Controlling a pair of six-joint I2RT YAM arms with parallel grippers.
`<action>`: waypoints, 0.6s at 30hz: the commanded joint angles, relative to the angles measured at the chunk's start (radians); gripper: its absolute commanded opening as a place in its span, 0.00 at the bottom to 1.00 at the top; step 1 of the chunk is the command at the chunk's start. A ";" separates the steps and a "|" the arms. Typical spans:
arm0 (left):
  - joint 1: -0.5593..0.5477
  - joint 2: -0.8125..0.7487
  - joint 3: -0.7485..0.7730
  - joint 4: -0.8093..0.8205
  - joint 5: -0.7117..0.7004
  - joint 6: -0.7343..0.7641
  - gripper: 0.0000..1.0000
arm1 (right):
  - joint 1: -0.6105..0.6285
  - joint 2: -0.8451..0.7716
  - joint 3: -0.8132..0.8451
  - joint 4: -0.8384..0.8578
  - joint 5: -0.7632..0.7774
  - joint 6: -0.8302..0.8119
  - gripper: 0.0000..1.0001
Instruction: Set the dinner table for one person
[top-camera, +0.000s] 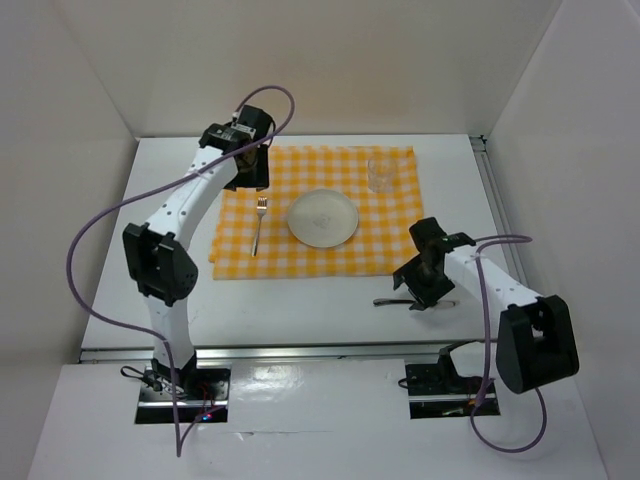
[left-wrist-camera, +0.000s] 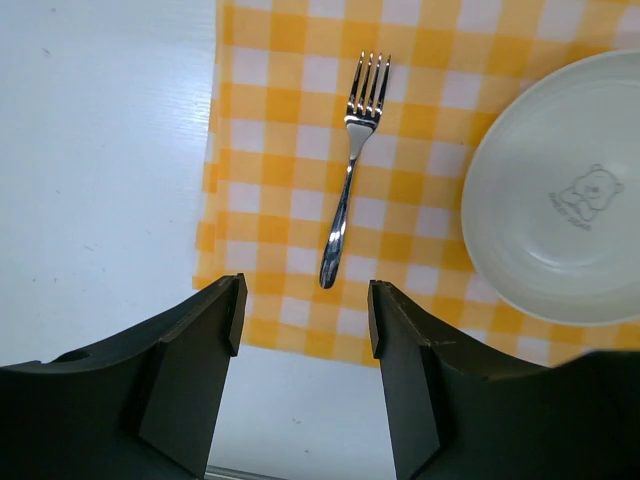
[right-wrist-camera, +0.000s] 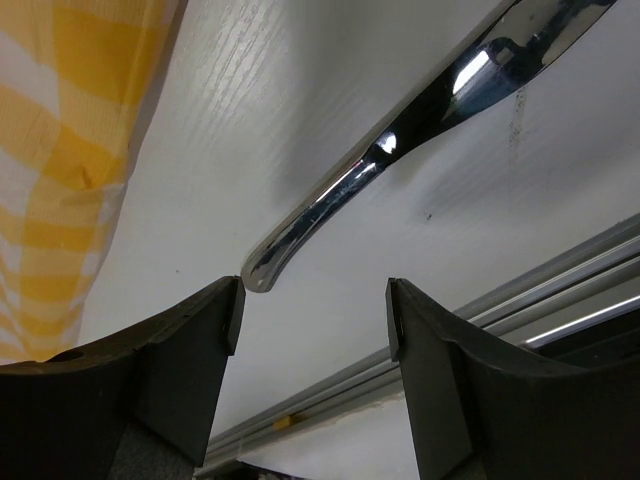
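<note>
— Where is the bench?
— Straight ahead of me. The bench (top-camera: 300, 305) is white and flat, with white walls (top-camera: 90, 100) around it and a rail (top-camera: 300, 351) along its near edge.
— What lies on it?
— A yellow checked cloth (top-camera: 385, 230) covers the middle of its far half. A white plate (top-camera: 323, 218) sits at the cloth's centre. A fork (top-camera: 259, 225) lies just left of the plate with its tines pointing far, and a clear glass (top-camera: 381, 173) stands near the far right corner.
— And off the cloth?
— A shiny utensil (top-camera: 395, 300) lies on bare bench, near the cloth's near right corner. I cannot tell whether it is a knife or a spoon.
— Your left fingers?
— My left fingers (left-wrist-camera: 215, 330) are spread apart and hold nothing. They hang above the cloth's far left part, with the fork in view below them.
— Your right fingers?
— My right fingers (right-wrist-camera: 205, 345) are spread too, empty, low over the bench. The utensil's handle end lies just ahead of the gap between them.
</note>
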 joint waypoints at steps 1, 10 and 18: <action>-0.011 -0.091 -0.024 -0.027 -0.007 -0.027 0.69 | 0.009 0.033 -0.005 0.043 0.033 0.075 0.70; -0.029 -0.202 -0.080 -0.017 0.018 -0.027 0.69 | 0.009 0.158 -0.015 0.114 0.056 0.110 0.64; -0.029 -0.202 -0.113 -0.017 0.027 -0.036 0.69 | 0.009 0.210 -0.064 0.137 0.090 0.170 0.51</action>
